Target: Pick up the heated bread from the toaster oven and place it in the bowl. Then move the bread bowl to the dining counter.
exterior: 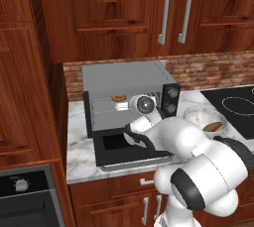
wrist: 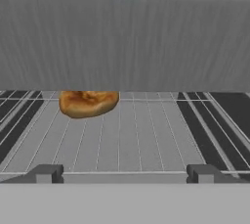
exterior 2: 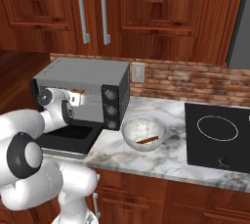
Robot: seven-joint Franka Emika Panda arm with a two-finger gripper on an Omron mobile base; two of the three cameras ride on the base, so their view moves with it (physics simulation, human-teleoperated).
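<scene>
The grey toaster oven (exterior: pixel 124 80) (exterior 2: pixel 83 74) stands on a marble top with its black door (exterior: pixel 124 146) (exterior 2: pixel 68 137) dropped open. My hand is in front of its mouth. The golden-brown bread (wrist: pixel 88 103) (exterior: pixel 118 98) lies on the wire rack (wrist: pixel 146 135), ahead of my gripper (wrist: pixel 126 173) and a little left of its centre line. Its jaws are open and hold nothing; both fingertips (wrist: pixel 46 173) hover over the rack's front edge, well short of the bread. The speckled whitish bowl (exterior: pixel 206 119) (exterior 2: pixel 143 132) sits right of the oven, with a brown streak inside. The dining counter is out of view.
A black cooktop (exterior: pixel 238 107) (exterior 2: pixel 217 137) lies right of the bowl. Brick backsplash (exterior 2: pixel 195 83) and wooden wall cabinets (exterior: pixel 149 8) stand behind and above. A black built-in oven (exterior: pixel 25 196) sits low at the left. The oven's top lies ahead of my hand.
</scene>
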